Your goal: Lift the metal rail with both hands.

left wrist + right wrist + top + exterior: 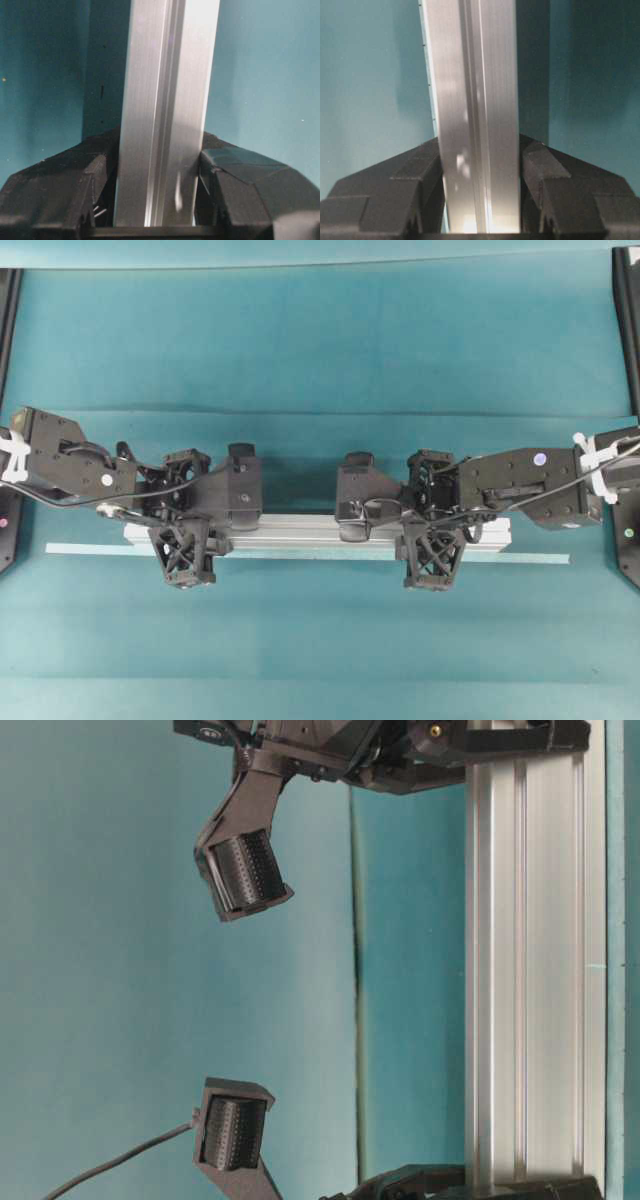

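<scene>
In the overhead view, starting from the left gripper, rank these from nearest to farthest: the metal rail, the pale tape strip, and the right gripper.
1. The metal rail: held between the fingers of the left gripper, touching it.
2. The pale tape strip: on the cloth just past the rail's near edge, passing under the gripper's lower finger.
3. The right gripper: farther along the rail, toward the view's right.

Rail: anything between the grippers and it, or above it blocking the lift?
Nothing visible. The left gripper and right gripper each have fingers against both sides of the rail. Only the arms themselves are above it.
</scene>
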